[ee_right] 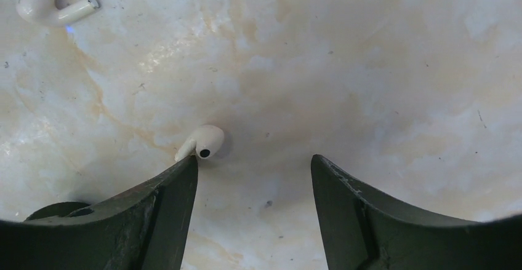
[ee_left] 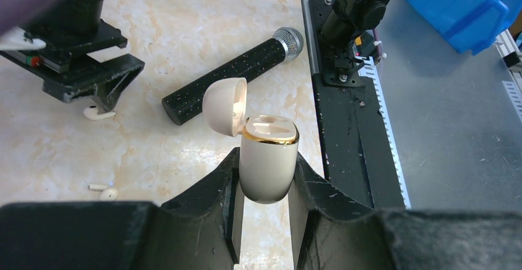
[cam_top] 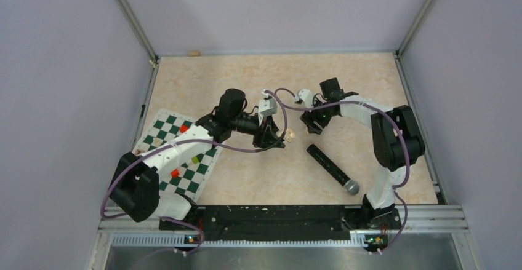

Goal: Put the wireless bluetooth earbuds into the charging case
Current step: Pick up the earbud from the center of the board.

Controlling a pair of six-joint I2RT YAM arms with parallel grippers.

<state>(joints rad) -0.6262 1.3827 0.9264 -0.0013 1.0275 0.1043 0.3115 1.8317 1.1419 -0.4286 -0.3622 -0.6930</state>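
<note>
One earbud (ee_right: 203, 142) beside right end effector (ee_right: 253, 164)

Top camera looks down from behind; wrist cameras sit over the table (cam_top: 246, 73), both catching one earbud (ee_right: 206, 141).

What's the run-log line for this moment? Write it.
left hand: shut on open case | right hand: open, low over table | one earbud by its finger | other earbud loose on table

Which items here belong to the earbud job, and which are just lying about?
Job: charging case, lid open, in left pincer; earbud by right pincer; second earbud nearby.
Lying about: microphone; chessboard mat with coloured blocks; blue bin.
</note>
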